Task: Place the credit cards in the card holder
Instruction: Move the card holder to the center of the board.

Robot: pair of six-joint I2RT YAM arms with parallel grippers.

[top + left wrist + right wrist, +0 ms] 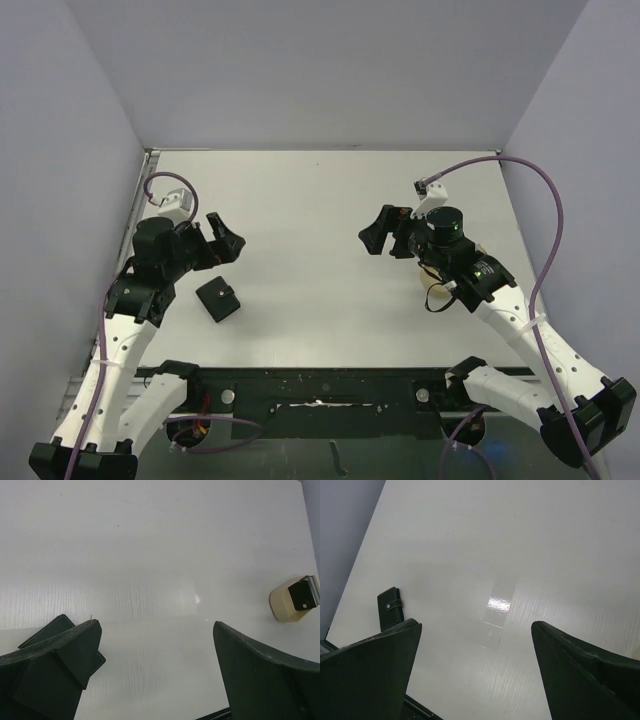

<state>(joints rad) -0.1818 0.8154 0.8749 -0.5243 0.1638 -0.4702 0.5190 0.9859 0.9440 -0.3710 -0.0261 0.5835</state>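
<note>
– Where the top camera looks down, how much room is there around the small black square fold-over card holder?
– Plenty. It lies closed on the smooth white table, in the left front part, with bare surface on every side and the grey walls well off. The left gripper hovers just beyond it, jaws spread and empty. The right gripper is well apart to the right, equally spread, holding nothing. A deep tan rounded container peeks from under the right arm.
– And the left wrist view?
– Wide-set dark matte fingers frame glossy, faintly ribbed table. A stitched corner of the card holder shows behind the left one. Far right, near the table's edge, the container holds the thin flat credit cards, stacked, dark on top, pale at the rim.
– Right wrist?
– Parted fingers over open table. The card holder lies toward the left edge, its snap tab showing.
</note>
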